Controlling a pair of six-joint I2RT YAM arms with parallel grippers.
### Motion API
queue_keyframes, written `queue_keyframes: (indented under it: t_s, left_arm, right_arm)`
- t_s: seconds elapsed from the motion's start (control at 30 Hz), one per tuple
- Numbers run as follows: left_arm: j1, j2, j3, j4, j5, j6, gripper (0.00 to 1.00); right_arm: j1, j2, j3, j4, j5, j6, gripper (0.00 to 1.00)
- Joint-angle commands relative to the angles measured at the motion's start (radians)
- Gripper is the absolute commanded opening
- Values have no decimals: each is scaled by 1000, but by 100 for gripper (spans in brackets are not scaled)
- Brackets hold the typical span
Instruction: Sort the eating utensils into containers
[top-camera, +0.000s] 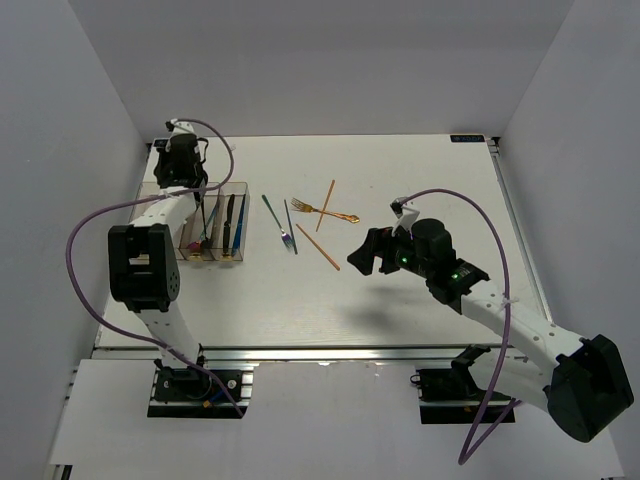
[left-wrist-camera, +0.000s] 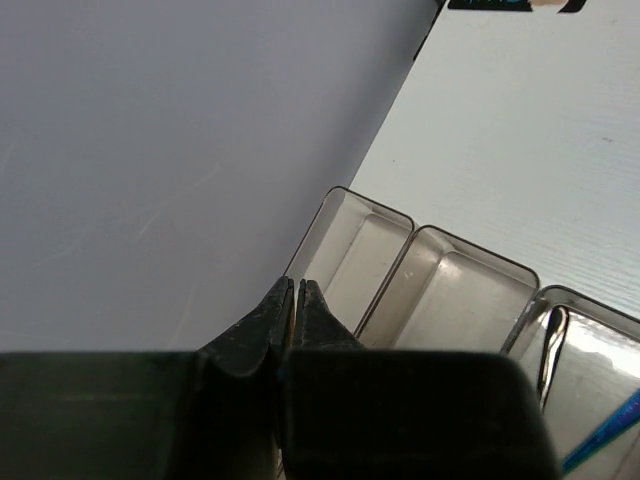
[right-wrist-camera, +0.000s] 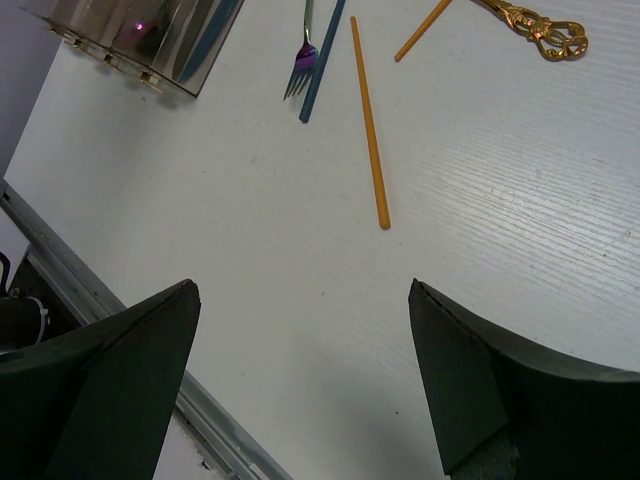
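Five unsorted: gold fork (top-camera: 325, 211), teal fork (right-wrist-camera: 305, 50), blue stick (right-wrist-camera: 321, 65) and two orange sticks (right-wrist-camera: 368, 120) lay on white desk (top-camera: 420, 170).
Sorted: few dark utensils (top-camera: 230, 222) in clear plastic bins (left-wrist-camera: 470, 247).
Left hand (left-wrist-camera: 296, 288): pinched closed on a thin stick, over bins.
Right hand (right-wrist-camera: 300, 290): spread wide, empty.

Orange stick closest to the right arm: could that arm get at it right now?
Probably yes. The right gripper is open above the table, and the orange stick lies flat just ahead of it with nothing on top or between.

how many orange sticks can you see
2. The near orange stick lies right of the blue stick; the far orange stick crosses the gold fork. The bins may hide more.
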Motion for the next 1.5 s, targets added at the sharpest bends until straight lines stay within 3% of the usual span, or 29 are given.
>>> queue_keyframes:
  t_s: [0.0,0.03,0.07,0.2,0.3,0.43,0.5,0.53,0.6,0.73,0.87,0.97,1.0,1.17,1.23,1.37,1.47]
  left_arm:
    - [45,15,-38,113,35,3,10]
    - [46,21,-39,124,35,-4,16]
    - [46,31,-50,138,20,-6,29]
    - [48,31,-68,176,-6,-24,64]
    - [48,14,-71,190,-2,-35,67]
    - [46,-63,-12,82,-3,-172,86]
    - [43,-115,25,23,78,-229,98]
    - [39,-171,51,-15,104,-240,98]
    - [29,-230,86,-71,117,-282,98]
    - [28,-385,183,-386,142,-601,98]
    - [28,-615,-25,-408,352,-688,98]
    - [28,-774,-237,-390,396,-658,98]
    - [28,-831,-318,-384,382,-653,98]
    - [28,-894,-386,-348,426,-661,98]
    - [28,-873,-372,-359,440,-665,98]
    - [28,-839,-366,-382,527,-676,98]
    - [28,-827,-355,-402,541,-685,98]
  right_arm:
    - [5,-18,3,39,-6,-24,89]
    - [5,-16,5,39,-5,-25,89]
    - [5,-12,6,39,-1,-27,89]
    - [5,19,17,42,3,-38,89]
    - [5,64,31,44,0,-42,89]
    - [38,168,78,36,14,-81,89]
    - [78,293,207,-99,128,-146,89]
    - [118,380,295,-140,240,-176,89]
    - [143,451,369,-191,280,-194,89]
    - [166,622,544,-280,351,-237,84]
    - [174,827,710,-421,362,-283,66]
    - [181,916,793,-477,344,-315,50]
    - [183,932,804,-482,324,-322,49]
    - [194,1001,830,-502,289,-306,44]
    - [197,1019,819,-514,289,-289,35]
    - [197,1032,767,-560,310,-253,2]
    - [197,1018,732,-570,304,-230,0]
